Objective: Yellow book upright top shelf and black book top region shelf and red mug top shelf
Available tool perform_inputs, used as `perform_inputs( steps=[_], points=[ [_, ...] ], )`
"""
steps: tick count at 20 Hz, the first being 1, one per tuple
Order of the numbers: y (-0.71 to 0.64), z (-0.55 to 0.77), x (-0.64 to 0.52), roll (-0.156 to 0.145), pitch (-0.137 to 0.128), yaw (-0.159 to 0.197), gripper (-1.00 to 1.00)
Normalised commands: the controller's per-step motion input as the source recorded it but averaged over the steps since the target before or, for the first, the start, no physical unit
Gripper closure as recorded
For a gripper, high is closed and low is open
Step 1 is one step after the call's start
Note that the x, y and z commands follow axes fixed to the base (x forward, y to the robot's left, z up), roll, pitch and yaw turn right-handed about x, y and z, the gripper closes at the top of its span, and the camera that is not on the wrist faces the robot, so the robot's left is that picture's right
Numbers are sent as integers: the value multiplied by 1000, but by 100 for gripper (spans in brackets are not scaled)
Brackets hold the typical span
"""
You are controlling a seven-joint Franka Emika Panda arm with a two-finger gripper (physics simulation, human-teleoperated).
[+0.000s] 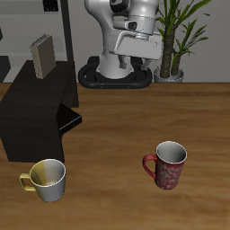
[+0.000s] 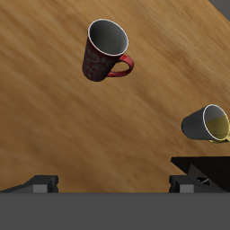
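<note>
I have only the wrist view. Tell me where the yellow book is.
Observer: The yellow book stands upright on the flat top of the shelf, toward its back.
Operator: Report the black book too.
Observer: I cannot pick it out in the exterior view; the yellow book is the only thing that shows on the shelf top.
Operator: Place the red mug relative to the shelf.
Observer: The red mug stands upright on the table, near its front edge and well apart from the shelf.
</note>
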Motion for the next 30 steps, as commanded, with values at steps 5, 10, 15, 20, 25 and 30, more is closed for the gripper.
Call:
perform_inputs(
  steps=[5,10,15,20,25,30],
  points=[
    [371,-276,84,78,41,235,-100],
    [54,-114,393,60,77,-41,-100],
    [-13,8,387,93,-12,-75,-100],
    [37,110,438,238,-20,-101,-100],
    [-42,199,344,-30,-63,142,-100],
    [-87,333,310,-50,-115,132,-100]
  ],
)
